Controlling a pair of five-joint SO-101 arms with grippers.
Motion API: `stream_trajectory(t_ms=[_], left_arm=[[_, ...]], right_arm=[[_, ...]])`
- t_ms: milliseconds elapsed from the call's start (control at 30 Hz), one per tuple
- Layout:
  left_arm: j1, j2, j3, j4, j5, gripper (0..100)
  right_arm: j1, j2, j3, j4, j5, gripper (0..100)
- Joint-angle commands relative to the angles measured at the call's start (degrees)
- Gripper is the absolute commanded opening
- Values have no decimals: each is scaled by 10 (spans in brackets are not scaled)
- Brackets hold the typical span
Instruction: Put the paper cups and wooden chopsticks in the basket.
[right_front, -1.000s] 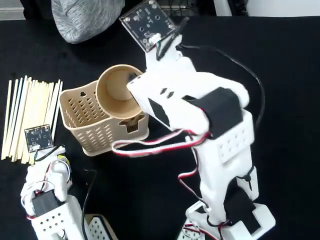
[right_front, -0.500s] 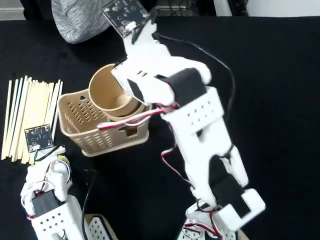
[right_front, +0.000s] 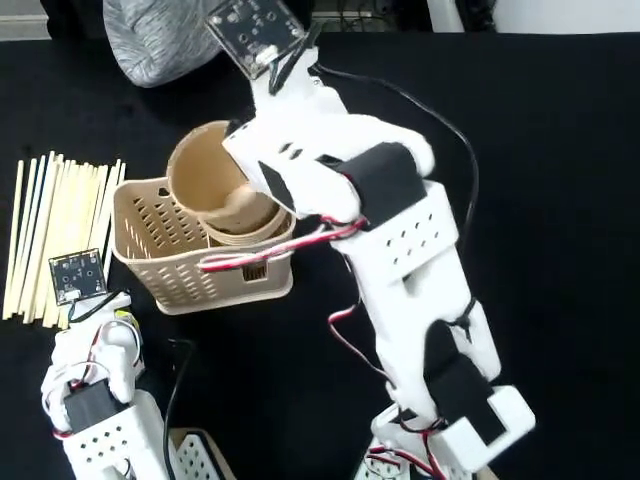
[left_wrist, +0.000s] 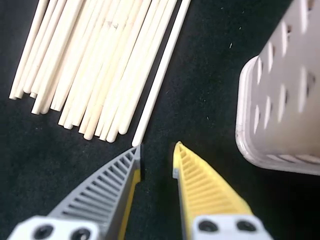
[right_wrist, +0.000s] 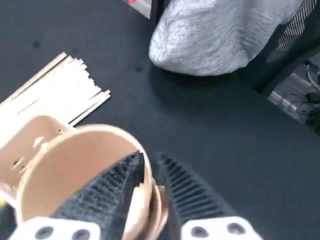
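Right gripper (right_wrist: 149, 159) is pinching the paper cup (right_front: 205, 175) by its rim, one dark finger inside the wall, one outside. The cup hangs tilted, mouth turned toward the far left corner of the table (right_front: 560, 200), right over the right end of the basket (right_front: 170, 270). Below it, inside the basket, sits a second cup (right_front: 262, 228); whether the two touch I cannot tell. The basket stands left of the table's middle.

Over at the left edge, the wooden chopsticks (right_front: 60, 230) lie side by side in a loose bundle, well outside the basket. The left gripper (left_wrist: 157, 147) hangs low at their near ends, fingers slightly spread and holding nothing, with one stray stick's end right at the grey fingertip.

A grey fabric bundle (right_front: 170, 35) sits at the far edge. The white marks on the wrist circuit boards (right_front: 255, 25) are too small to read.
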Motion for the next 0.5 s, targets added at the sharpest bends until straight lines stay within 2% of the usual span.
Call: stream_trajectory(t_ms=[0, 167, 300, 467], left_arm=[[4, -3, 2, -11, -5, 119], [4, -3, 2, -11, -5, 120], [4, -3, 2, -11, -5, 120], [4, -3, 2, -11, -5, 120]], right_arm=[[-6, -32, -23, 11, 20, 159], [-7, -33, -27, 17, 20, 101], [-8, -33, -22, 44, 23, 9], [-9, -33, -22, 107, 30, 11]])
